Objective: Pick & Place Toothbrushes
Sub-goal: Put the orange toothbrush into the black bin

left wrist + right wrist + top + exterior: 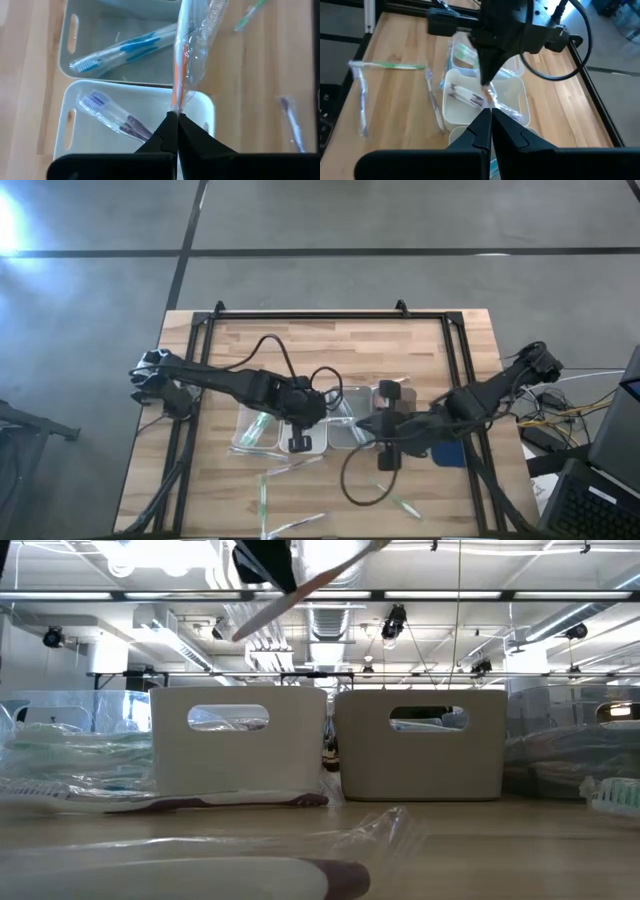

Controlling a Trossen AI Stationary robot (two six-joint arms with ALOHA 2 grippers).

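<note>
Left gripper (176,117) clenched on orange wrapped toothbrush (181,55) above white bin (67,130) holding purple toothbrush (112,112); hold it for right gripper to open and take, then release; right gripper (490,114) clenched empty

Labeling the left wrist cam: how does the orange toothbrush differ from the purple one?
The orange toothbrush is pinched at one end by the shut left gripper and hangs above the bins; the purple toothbrush lies loose on the floor of a white bin. The orange one points straight away from the fingers; the purple one lies diagonally. Handle accents differ: orange versus purple. Both are in clear wrappers.
</note>
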